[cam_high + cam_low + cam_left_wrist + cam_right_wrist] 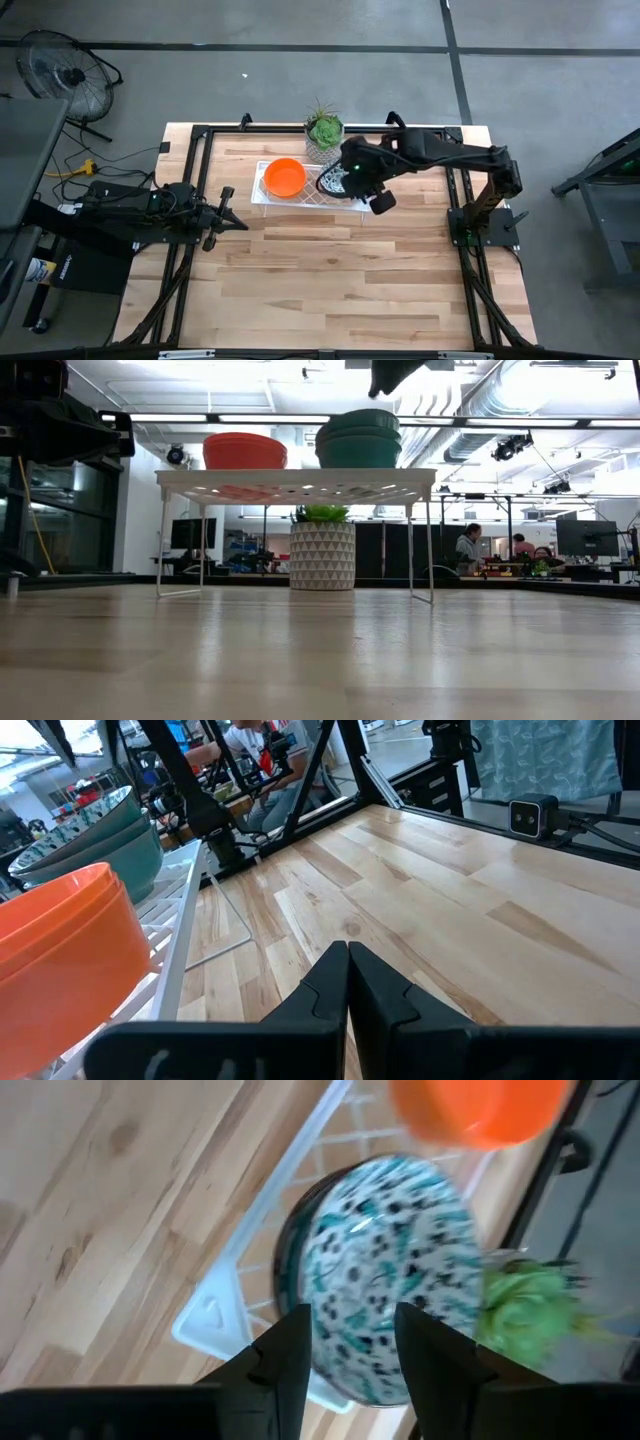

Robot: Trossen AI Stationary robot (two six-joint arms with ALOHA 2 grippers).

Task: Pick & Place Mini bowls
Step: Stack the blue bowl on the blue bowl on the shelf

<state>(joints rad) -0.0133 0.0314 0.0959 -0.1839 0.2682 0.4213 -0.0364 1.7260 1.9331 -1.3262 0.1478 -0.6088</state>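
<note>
While you look at the high view, note the white wire rack (300, 196) sitting at the far middle of the desk (330, 280). An orange bowl stack (284, 177) sits on the rack's left part. The speckled bowl stack (331, 181) sits on its right part, mostly covered by the right arm. The right claw (352, 180) hovers directly over that speckled stack. A small potted plant (324, 130) stands just behind the rack. The left claw (232, 212) is parked well above the desk's left side, well apart from the rack, pointing toward the middle.

Low view: you see the rack (296, 482) on thin legs, orange bowls (245, 451) on the left and the grey-green stack (359, 440) on the right, both resting on the rack top. The plant pot (322, 556) shows behind, under the rack. A dark piece of the right arm hangs at the top edge above the green stack, not touching it. People sit at desks far back in the room.

Left wrist view: the left claw (347, 982) has its two fingers pressed together, holding nothing. The orange bowl (62, 945) and the speckled bowls (85, 835) show to one side on the rack (180, 935).

Right wrist view: the right claw (352, 1355) is spread apart, empty, with the speckled bowl (390, 1255) straight ahead between its fingers. The orange bowl (478, 1110) and the plant (525, 1305) sit beyond. You cannot tell from here whether the fingers touch the bowl.
</note>
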